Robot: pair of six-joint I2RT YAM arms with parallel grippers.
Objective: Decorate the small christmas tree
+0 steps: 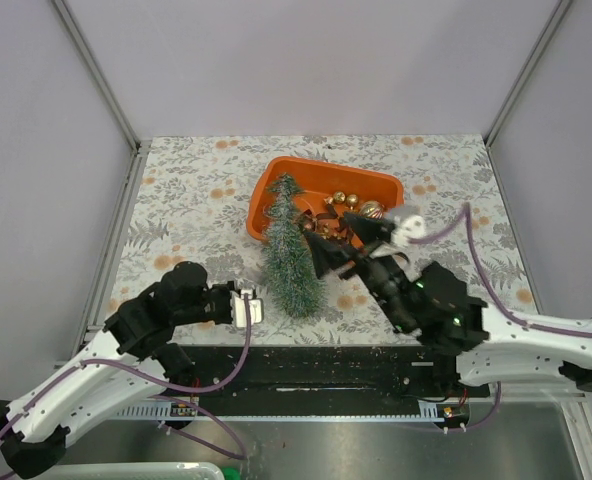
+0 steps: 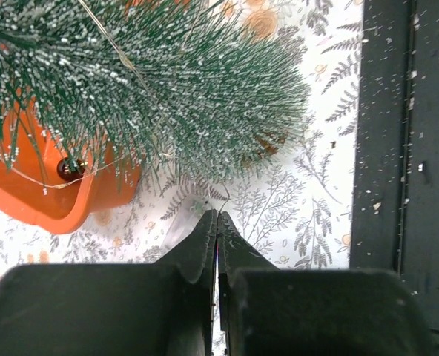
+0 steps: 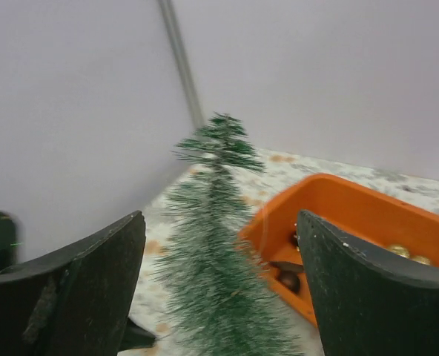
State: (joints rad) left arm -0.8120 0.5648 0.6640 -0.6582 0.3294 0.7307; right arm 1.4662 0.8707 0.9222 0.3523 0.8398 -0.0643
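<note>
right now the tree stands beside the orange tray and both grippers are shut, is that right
Not both: the right gripper is open, jaws wide apart in the right wrist view. The left gripper is shut, and the tree does stand beside the orange tray.

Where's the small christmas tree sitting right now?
In the top view, the small christmas tree stands upright mid-table, at the near-left corner of the orange tray, with the left gripper just left of its base.

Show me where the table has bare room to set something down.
Bare cloth lies left of the orange tray, behind it, and right of it. Crowded: around the small christmas tree, between left gripper and right gripper.
</note>
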